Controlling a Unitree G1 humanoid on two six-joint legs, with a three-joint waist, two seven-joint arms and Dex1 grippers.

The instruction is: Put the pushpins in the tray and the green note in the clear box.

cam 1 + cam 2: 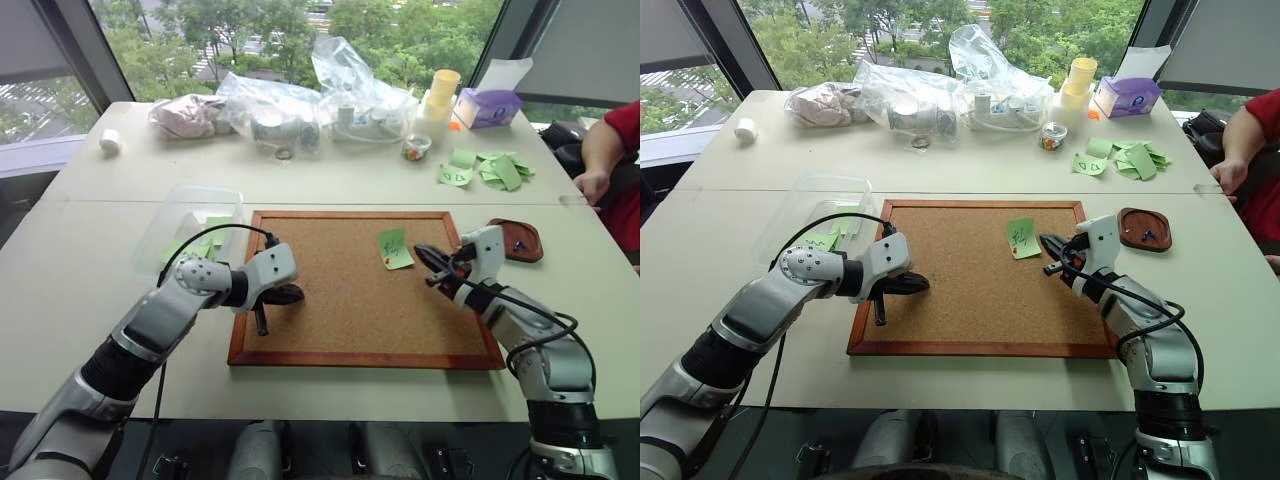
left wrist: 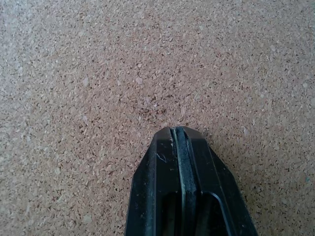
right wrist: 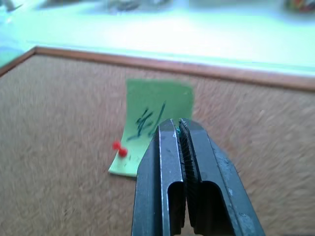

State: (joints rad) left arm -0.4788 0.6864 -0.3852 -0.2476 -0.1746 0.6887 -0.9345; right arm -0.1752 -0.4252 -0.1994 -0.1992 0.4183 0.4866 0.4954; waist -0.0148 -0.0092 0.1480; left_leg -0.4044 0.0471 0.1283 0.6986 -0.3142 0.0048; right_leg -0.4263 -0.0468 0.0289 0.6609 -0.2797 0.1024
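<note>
At the centre right of the frame, on the cork board (image 1: 350,290), lies the green note (image 1: 394,248), one red pushpin (image 3: 119,149) at its lower edge. My right gripper (image 1: 432,264), pressed together, sits just beside it; my left gripper (image 1: 266,312) is likewise closed. I judge the paper light and flimsy, best pinched at a lifted edge.

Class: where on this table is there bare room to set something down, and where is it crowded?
Free: the cork board between the left gripper and the green note, and the table left of the clear box. Crowded: the far edge, with plastic bags and loose green slips.
</note>
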